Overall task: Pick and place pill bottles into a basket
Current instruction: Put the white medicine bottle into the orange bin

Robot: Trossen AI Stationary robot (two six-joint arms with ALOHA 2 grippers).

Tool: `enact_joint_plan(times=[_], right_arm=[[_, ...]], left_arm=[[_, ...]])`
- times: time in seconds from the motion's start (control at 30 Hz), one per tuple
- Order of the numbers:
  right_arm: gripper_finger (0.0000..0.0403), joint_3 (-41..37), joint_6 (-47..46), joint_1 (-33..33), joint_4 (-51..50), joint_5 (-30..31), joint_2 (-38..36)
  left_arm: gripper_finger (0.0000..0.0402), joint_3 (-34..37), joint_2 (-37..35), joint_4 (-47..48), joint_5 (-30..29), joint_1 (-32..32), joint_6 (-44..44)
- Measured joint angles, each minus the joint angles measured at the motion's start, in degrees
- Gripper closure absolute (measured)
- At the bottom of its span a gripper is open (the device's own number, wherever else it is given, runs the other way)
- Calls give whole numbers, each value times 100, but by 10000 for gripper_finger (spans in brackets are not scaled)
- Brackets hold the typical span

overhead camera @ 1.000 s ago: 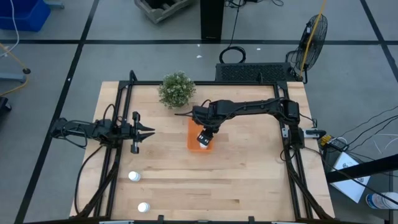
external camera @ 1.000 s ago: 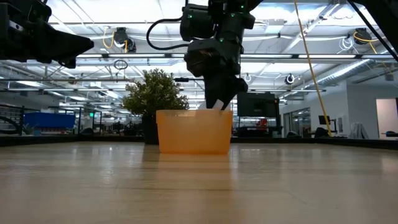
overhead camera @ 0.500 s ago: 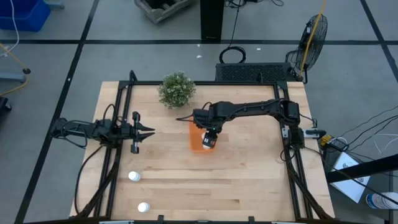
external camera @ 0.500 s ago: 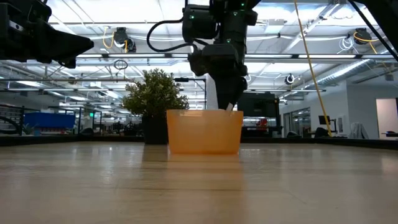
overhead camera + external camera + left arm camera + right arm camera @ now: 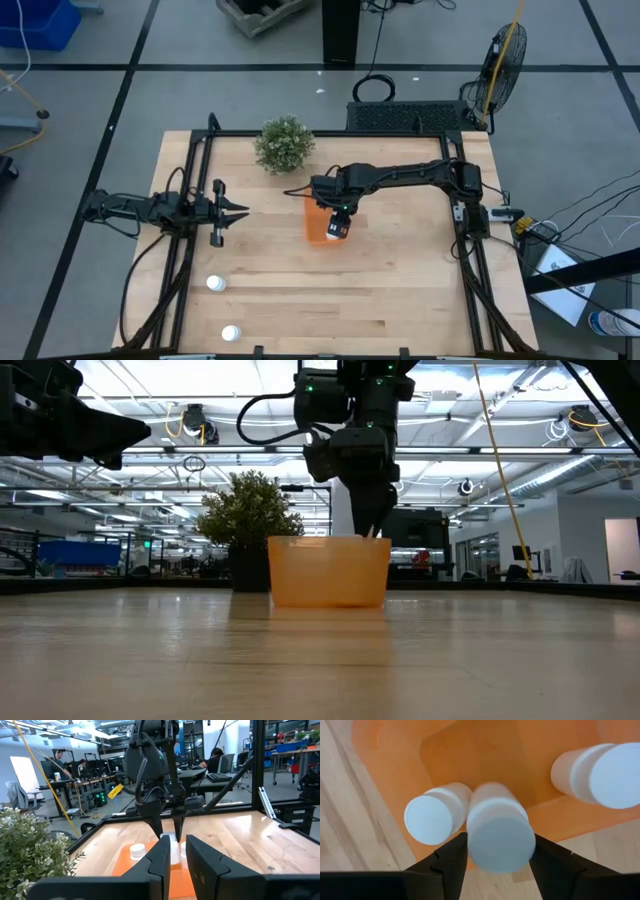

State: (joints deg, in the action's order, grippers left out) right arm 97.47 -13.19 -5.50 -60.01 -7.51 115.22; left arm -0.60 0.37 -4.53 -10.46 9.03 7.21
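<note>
The orange basket [image 5: 314, 222] stands at the table's middle and also shows in the low view [image 5: 330, 572]. My right gripper [image 5: 336, 226] points down into it, shut on a white pill bottle [image 5: 497, 832]. Two more bottles stand upright in the basket, one [image 5: 435, 818] right beside the held one and one [image 5: 600, 772] farther off. Two pill bottles [image 5: 214, 284] [image 5: 231, 333] stand on the table near its front left. My left gripper [image 5: 236, 212] waits open at the left, well clear of the basket. My right gripper pinches the pill bottle at its cap end [image 5: 476, 845] between its two fingers [image 5: 451, 860], one on each side. The fingers come from above, pointing down. The bottle stands upright inside the basket, cap up; whether its base rests on the floor I cannot tell.
A bushy green potted plant [image 5: 284, 142] stands just behind and left of the basket. Black frame rails [image 5: 196, 180] run along the table's left and right sides. Bare wood lies between the basket and the two loose bottles.
My right gripper has moved a little toward the table's right edge and tipped from slanted to nearly upright, holding the bottle all the while. The basket has slid a little toward the right with it. In the last half second nothing has moved.
</note>
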Motion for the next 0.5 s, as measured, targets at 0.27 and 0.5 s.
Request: enact_joint_plan(times=[0.27,0.5], right_arm=[[179,0,-4,0,37,-4,0],[177,0,-168,32,-166,-4,-22]], left_arm=[[334,0,1,0,0,1,1],[334,0,0,2,0,0,-1]])
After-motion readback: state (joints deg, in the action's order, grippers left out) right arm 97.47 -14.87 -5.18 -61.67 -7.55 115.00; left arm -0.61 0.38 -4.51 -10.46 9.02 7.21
